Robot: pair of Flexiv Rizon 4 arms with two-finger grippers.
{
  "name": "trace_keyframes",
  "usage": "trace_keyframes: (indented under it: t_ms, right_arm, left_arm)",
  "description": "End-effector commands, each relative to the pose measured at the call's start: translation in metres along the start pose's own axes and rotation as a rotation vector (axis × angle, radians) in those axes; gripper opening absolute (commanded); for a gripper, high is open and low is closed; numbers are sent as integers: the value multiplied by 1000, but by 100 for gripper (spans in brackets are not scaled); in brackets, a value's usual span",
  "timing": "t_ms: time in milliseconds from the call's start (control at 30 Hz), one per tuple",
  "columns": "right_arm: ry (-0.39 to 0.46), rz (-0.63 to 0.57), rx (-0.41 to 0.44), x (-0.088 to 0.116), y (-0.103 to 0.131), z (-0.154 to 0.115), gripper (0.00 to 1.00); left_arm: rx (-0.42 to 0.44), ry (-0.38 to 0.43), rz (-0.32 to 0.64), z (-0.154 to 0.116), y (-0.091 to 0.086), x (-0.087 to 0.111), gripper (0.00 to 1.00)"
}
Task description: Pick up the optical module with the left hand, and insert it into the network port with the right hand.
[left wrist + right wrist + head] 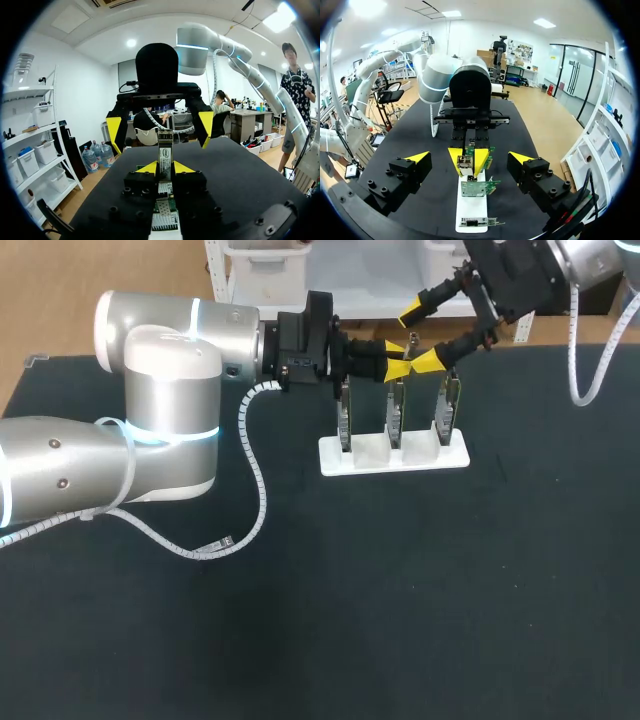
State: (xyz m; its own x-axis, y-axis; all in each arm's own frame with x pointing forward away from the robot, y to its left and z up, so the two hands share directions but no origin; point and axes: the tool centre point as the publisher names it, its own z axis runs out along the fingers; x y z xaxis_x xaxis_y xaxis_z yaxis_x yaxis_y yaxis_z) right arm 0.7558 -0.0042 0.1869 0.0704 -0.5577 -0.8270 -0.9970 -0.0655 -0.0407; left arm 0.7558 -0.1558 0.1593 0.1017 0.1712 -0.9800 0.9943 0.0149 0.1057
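Left gripper (pixel 165 169) was clamped on the slim silver metal optical module (pixel 165 150), whose free end stuck out past the yellow tips. Right gripper (pixel 420 337) faced it head-on, fingers spread wide with one on each side of the module and neither gripping it. Both hung just above three upright green network-port boards (pixel 345 420) slotted in a white plastic stand (pixel 365 458). The stand sat close to the far edge of the black table (pixel 400 620). Open surface lay on the near side and to the right.
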Motion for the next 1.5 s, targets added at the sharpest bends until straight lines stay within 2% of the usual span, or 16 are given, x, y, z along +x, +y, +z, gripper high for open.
trace_keyframes:
  t_ms: [33, 400, 433, 467, 500, 1267, 1300, 1333, 1367, 1500]
  right_arm:
    - [-4, -2, -6, 0, -2, 1, 100]
    - [-4, -4, -6, -1, -3, 1, 100]
    - [-5, -4, -4, -1, -3, 1, 44]
    - [-5, -4, 6, -1, -4, 1, 3]
    - [-10, -1, 14, -1, -4, 1, 0]
    - [-6, 1, 11, -2, -5, 0, 0]
    - [-7, 0, 11, -2, -5, 0, 0]
    - [-7, 0, 11, -2, -5, 0, 0]
    - [-7, 1, 12, -2, -5, 0, 0]
    - [-8, 0, 13, -2, -5, 0, 0]
  left_arm:
    - [-6, -2, 2, 0, -1, 0, 0]
    - [-6, -2, 2, 0, -1, 0, 0]
    - [-6, -2, 2, 0, -1, 0, 0]
    - [-6, -2, 2, 0, -1, 0, 0]
    - [-6, -2, 2, 0, -1, 0, 0]
    - [-6, -2, 2, 0, -1, 0, 0]
    - [-6, -2, 2, 0, -1, 0, 5]
    - [-6, -2, 2, 0, -1, 0, 42]
    - [-6, -2, 2, 0, -1, 0, 100]
    - [-6, -2, 2, 0, -1, 0, 100]
